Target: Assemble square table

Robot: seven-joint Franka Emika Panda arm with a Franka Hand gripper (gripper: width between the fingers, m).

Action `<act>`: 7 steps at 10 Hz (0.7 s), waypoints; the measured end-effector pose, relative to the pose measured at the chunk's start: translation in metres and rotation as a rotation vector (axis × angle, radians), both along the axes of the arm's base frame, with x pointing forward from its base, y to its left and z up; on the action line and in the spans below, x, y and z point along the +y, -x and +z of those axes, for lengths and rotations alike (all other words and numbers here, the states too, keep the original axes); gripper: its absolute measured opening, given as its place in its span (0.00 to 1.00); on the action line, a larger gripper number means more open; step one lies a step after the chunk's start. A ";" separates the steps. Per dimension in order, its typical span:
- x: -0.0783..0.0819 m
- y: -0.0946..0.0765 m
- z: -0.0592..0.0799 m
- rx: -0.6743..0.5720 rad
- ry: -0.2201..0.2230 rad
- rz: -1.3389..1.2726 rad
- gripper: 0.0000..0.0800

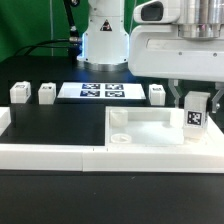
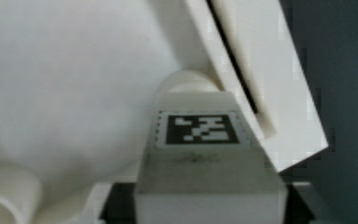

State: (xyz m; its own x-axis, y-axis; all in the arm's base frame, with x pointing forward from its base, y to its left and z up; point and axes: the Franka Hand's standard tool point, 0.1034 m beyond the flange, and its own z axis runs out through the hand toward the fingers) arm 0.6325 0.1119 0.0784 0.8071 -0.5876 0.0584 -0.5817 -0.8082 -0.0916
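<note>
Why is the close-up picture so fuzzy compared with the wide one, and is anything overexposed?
Wrist view: blurry, being very close to the small white tagged leg; only its black-and-white tag is legible. Exterior view: sharper, but the white plastic square tabletop looks washed out against the black table, with faint shadows inside its rim.

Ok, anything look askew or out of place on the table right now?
Nothing stands out. The three loose legs lie on their sides in a row, the tabletop lies flat behind the border rail, and the leg in the tool looks upright.
</note>
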 end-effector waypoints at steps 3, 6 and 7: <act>-0.003 0.003 -0.001 0.035 -0.066 -0.422 0.36; 0.006 0.006 -0.001 0.064 -0.111 -0.801 0.36; 0.010 0.006 -0.001 0.069 -0.126 -0.917 0.36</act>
